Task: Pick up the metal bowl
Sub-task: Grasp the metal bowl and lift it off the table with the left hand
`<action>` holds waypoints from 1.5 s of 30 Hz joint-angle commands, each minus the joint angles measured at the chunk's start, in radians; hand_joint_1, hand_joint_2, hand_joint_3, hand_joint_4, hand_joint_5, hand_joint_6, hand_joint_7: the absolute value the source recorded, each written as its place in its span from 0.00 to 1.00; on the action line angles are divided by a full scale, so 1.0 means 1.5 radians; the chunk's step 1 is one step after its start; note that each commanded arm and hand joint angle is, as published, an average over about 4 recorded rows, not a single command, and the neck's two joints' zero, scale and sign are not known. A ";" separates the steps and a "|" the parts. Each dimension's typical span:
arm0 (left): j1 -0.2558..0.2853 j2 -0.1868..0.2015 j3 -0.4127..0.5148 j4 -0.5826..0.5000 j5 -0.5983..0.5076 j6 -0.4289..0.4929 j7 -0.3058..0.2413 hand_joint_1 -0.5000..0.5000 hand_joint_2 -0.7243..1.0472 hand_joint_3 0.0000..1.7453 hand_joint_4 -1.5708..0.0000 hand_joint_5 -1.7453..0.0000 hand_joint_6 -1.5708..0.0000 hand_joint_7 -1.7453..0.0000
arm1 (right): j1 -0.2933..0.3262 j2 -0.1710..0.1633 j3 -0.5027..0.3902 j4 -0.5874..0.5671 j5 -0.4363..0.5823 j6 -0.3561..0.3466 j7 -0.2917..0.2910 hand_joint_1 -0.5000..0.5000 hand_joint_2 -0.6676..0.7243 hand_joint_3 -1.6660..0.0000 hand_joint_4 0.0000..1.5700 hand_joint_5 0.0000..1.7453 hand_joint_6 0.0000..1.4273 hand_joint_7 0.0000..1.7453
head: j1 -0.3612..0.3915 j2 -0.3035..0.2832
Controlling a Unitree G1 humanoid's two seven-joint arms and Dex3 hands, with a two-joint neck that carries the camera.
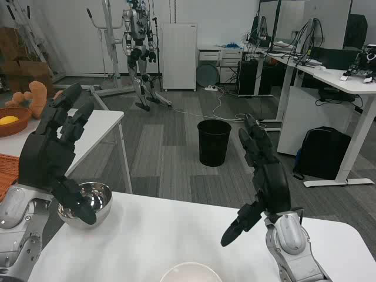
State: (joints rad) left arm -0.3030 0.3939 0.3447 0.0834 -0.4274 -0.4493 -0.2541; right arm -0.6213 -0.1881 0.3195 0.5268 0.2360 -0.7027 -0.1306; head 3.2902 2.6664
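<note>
Two black many-fingered robot hands are raised over the white tabletop point(176, 229), both released and holding nothing. Left robot hand point(50, 155) is up at the picture's left, fingers spread and pointing upward, thumb hanging down so that it overlaps the near rim of the shiny round metal bowl point(88, 202); cannot tell if the thumb actually touches the rim or is just in front of it. Bowl sits upright on the tabletop at its far left edge, hollow side up. Right robot hand point(264, 176) is at centre-right, well apart from the bowl, fingers extended up and apart, thumb pointing down-left above the tabletop.

White round rim point(191, 272) shows at the bottom centre, cut off by the frame edge, so what it is stays unclear.

Behind: second white table point(100, 126) on the left with a brown woven basket point(14, 120) holding something yellow. Black round waste bin point(214, 142) stands on the grey carpet floor beyond the tabletop. Silver-and-black humanoid robot point(140, 47) hangs in a frame at the back, next to a white cabinet point(178, 56). White desks point(329, 79) with computers run along the right, black backpack point(322, 153) on the floor beside them.
</note>
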 commanded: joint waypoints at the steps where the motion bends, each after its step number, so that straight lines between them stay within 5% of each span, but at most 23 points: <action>1: -0.098 -0.073 -0.372 0.184 -0.049 -0.275 0.277 0.00 0.30 0.00 1.00 1.00 1.00 1.00 | 0.025 0.008 0.000 -0.130 -0.103 0.070 0.015 0.08 0.91 1.00 0.00 0.00 0.00 0.00 | -0.104 0.001; 3: -0.099 -0.072 -0.372 0.184 -0.049 -0.275 0.277 0.00 0.30 0.00 1.00 1.00 1.00 1.00 | 0.024 0.009 0.000 -0.128 -0.103 0.070 0.015 0.08 0.91 1.00 0.00 0.00 0.00 0.00 | -0.061 -0.002; 26: -0.105 -0.074 -0.368 0.193 -0.053 -0.273 0.269 0.00 0.35 0.00 1.00 1.00 1.00 1.00 | 0.018 0.005 -0.001 -0.120 -0.100 0.068 0.015 0.08 0.91 1.00 0.00 0.00 0.00 0.00 | -0.064 -0.001; 31: -0.085 -0.060 -0.220 0.142 -0.001 -0.178 0.149 0.00 0.40 0.00 1.00 1.00 1.00 1.00 | 0.023 0.000 -0.002 -0.123 -0.090 0.067 0.015 0.08 0.91 1.00 0.00 0.00 0.00 0.00 | -0.058 -0.004; 35: -0.021 -0.055 -0.011 0.003 0.125 -0.005 0.070 0.00 0.33 0.00 1.00 1.00 1.00 1.00 | 0.028 -0.004 -0.008 -0.126 -0.082 0.067 0.015 0.08 0.91 1.00 0.00 0.00 0.00 0.00 | -0.041 -0.008; 39: 0.025 -0.081 0.155 -0.084 0.202 0.140 0.003 0.00 0.30 0.00 1.00 1.00 1.00 1.00 | 0.028 -0.006 -0.015 -0.124 -0.081 0.068 0.015 0.08 0.91 1.00 0.00 0.00 0.00 0.00 | -0.010 -0.007; 45: 0.035 -0.102 0.267 -0.062 0.242 0.198 -0.049 0.00 0.26 0.00 1.00 1.00 1.00 1.00 | 0.016 -0.007 -0.015 -0.098 -0.077 0.069 0.015 0.08 0.94 1.00 0.00 0.00 0.00 0.00 | 0.010 -0.004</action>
State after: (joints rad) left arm -0.2614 0.2529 0.7136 -0.0316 -0.0716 -0.1597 -0.3145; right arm -0.5895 -0.1978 0.3027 0.3659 0.1138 -0.6025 -0.1080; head 3.3026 2.6600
